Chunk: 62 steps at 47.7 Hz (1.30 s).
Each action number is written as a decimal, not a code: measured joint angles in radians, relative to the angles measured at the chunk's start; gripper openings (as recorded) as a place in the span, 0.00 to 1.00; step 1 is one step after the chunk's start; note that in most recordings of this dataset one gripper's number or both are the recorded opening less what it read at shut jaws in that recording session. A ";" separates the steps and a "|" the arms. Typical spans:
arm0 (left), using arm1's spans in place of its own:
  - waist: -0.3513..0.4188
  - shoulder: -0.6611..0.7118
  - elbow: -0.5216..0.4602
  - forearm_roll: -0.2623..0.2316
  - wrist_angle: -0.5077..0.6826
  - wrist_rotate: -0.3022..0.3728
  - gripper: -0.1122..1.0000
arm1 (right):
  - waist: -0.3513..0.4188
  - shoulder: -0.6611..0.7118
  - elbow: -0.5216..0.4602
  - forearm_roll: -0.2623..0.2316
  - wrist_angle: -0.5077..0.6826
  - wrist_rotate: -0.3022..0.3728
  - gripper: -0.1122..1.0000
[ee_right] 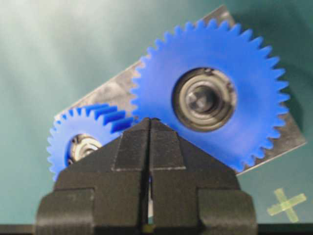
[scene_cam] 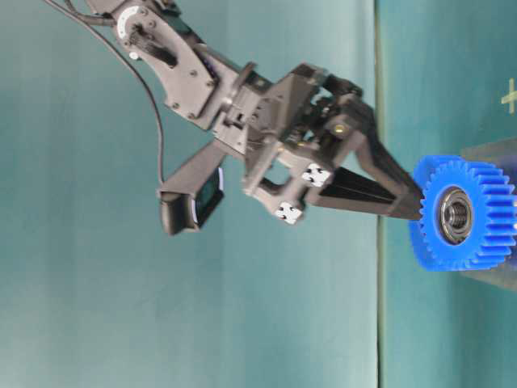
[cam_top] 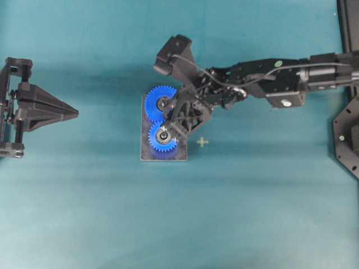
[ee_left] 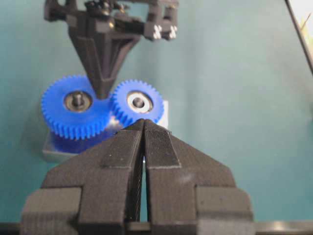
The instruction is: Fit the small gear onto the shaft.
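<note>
Two black ribbed gripper fingers (ee_left: 142, 147) pressed together at six o'clock, tips pointing to twelve. Beyond the tips, small bright-blue toothed plastic gear (ee_left: 137, 103), meshed at nine o'clock with larger blue toothed gear (ee_left: 74, 106), both on grey metal plate (ee_left: 55, 151). At twelve o'clock, other black closed gripper (ee_left: 101, 93) pointing down between the gears.

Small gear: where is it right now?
Overhead view: the small gear sits on the grey plate just left of centre, meshed with the larger gear, the right pincer closed at its edge.

Blue small gear (cam_top: 162, 137), grey plate (cam_top: 147, 154)
</note>
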 measured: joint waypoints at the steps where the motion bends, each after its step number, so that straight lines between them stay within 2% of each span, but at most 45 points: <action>1: 0.000 0.000 0.000 0.000 0.000 0.000 0.10 | 0.002 0.000 0.000 0.000 -0.002 0.000 0.09; 22: 0.000 -0.005 0.003 0.000 0.000 0.000 0.10 | 0.015 0.000 0.000 0.040 0.032 0.002 0.09; 50: 0.000 -0.006 0.003 0.000 0.000 -0.002 0.10 | 0.023 -0.006 0.000 0.041 0.115 0.002 0.09; 62: 0.000 -0.006 0.003 0.000 0.000 -0.002 0.10 | 0.021 0.000 -0.011 0.077 0.143 0.002 0.09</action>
